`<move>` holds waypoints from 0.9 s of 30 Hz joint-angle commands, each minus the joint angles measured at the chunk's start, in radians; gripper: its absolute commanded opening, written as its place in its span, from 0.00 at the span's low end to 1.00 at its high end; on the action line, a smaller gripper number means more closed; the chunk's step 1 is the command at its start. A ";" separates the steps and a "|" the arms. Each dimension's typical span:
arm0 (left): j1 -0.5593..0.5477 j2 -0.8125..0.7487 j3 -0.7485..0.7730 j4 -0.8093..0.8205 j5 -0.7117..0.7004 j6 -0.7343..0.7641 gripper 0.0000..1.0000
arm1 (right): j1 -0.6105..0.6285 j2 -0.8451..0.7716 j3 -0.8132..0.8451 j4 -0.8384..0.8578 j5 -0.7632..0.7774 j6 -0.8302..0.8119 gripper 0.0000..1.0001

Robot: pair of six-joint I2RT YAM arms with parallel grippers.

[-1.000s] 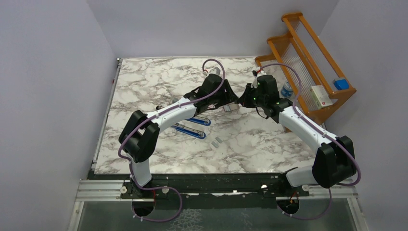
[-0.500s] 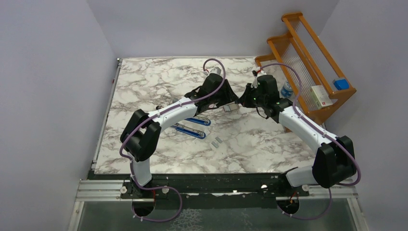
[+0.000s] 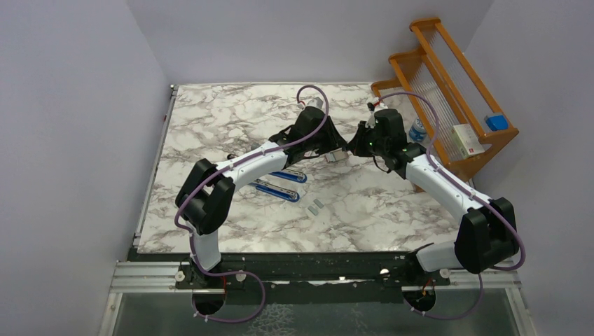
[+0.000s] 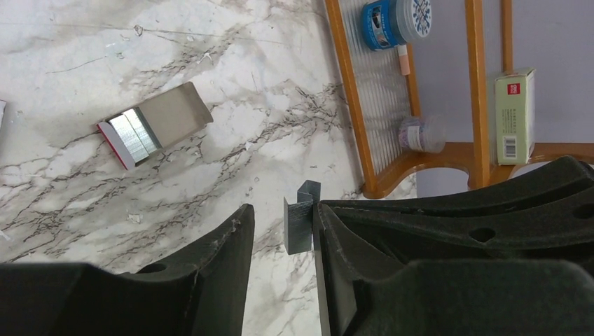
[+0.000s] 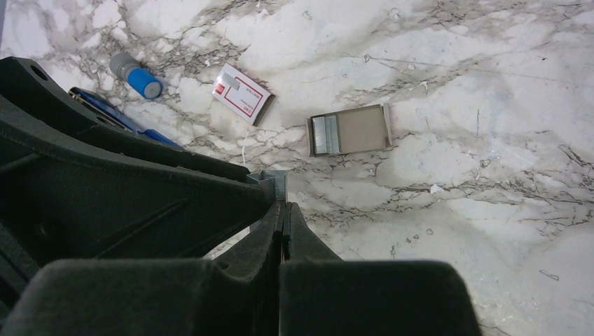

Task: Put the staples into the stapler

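The staple strip (image 4: pixel 301 225) stands between the left pincer's (image 4: pixel 281 210) half-spread fingers, long axis twelve-to-six, with a gap at nine o'clock. The right pincer (image 5: pixel 282 206), pressed together, apparently nips it.

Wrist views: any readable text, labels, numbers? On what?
No text can be read in any view.
On the green-and-white box on the wooden rack: red logo and barcode, print too small.
On the small white box on the table: red-framed label, print blurred.
On the blue round container on the rack: markings blurred.
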 commanded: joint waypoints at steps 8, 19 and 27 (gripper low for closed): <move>-0.013 0.024 0.043 0.048 0.064 -0.004 0.36 | 0.005 -0.004 0.022 0.036 -0.023 0.005 0.01; -0.019 0.028 0.056 0.052 0.070 0.004 0.32 | 0.005 -0.008 0.018 0.033 -0.023 0.004 0.01; -0.019 0.029 0.058 0.053 0.077 0.006 0.28 | 0.005 -0.007 0.025 0.031 -0.023 0.000 0.01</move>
